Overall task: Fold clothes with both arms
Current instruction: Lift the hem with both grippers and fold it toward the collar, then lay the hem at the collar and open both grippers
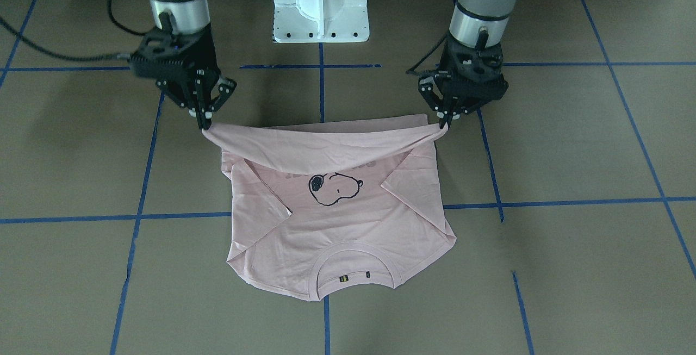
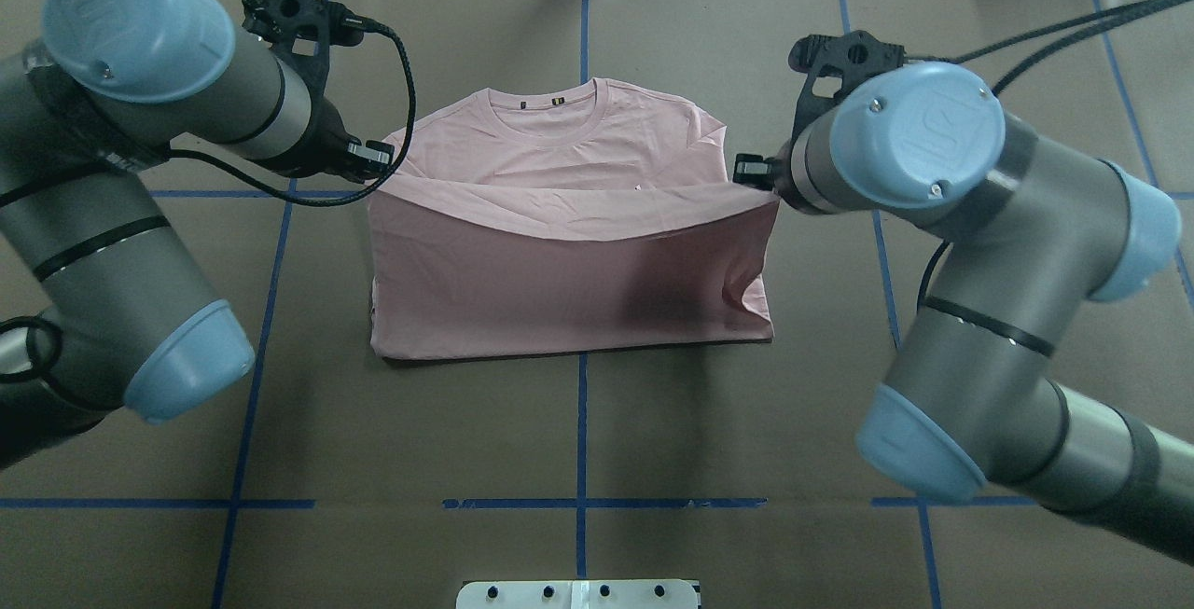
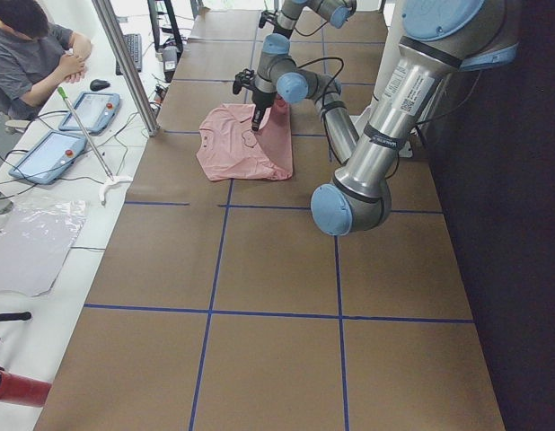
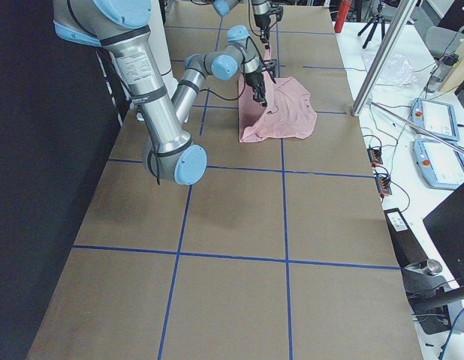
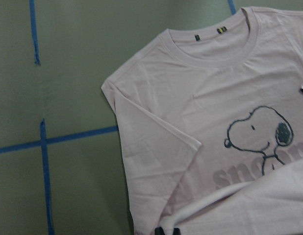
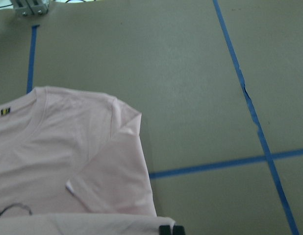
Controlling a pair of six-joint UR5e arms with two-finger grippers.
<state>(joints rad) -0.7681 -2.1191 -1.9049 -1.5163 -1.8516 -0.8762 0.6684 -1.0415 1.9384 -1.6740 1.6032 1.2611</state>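
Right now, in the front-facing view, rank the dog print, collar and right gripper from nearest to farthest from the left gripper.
From the left gripper:
1. dog print, centre of the shirt.
2. collar, at the shirt's camera-side edge.
3. right gripper, across the lifted hem.

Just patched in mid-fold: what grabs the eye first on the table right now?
The pale pink T-shirt in the middle of the table, its hem lifted and stretched between the left gripper and right gripper, each shut on a bottom corner. Under that raised band the dark dog print shows, sleeves folded inward, collar flat on the side away from the robot.
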